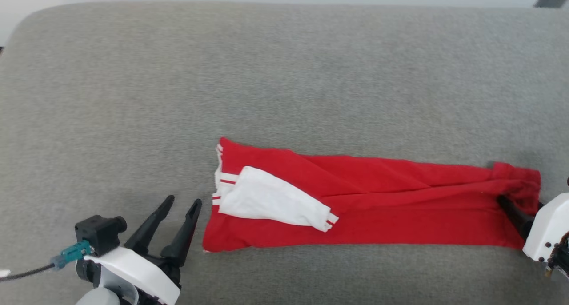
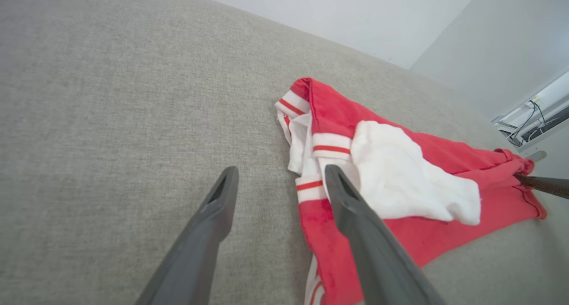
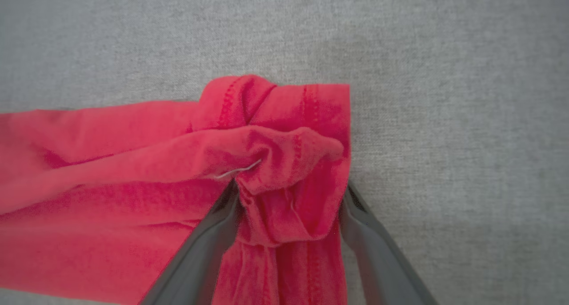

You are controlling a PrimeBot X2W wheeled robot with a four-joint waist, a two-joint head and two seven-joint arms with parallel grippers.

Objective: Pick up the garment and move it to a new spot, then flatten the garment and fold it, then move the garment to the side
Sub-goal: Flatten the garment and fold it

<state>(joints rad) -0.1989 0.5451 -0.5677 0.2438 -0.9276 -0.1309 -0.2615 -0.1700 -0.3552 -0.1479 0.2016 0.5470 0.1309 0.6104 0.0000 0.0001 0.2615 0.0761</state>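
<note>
Left gripper (image 1: 184,200) spread beside garment (image 1: 378,198); right gripper (image 3: 291,187) straddles it.

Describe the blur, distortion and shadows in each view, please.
Head view: even light, faint shadow by the left end effector. Left wrist view: wide-angle stretch, its fingers loom large. Right wrist view: the garment looks slightly soft.

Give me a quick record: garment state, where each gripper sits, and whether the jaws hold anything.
surface: grey cushion
garment: red, lying as a long narrow band across the cushion, creased, right end bunched
white sleeve: folded on top near the garment's left end
left gripper: jaws open, empty, just off the garment's left end
right gripper: jaws open at the garment's right end, bunched fabric lying between them
</note>
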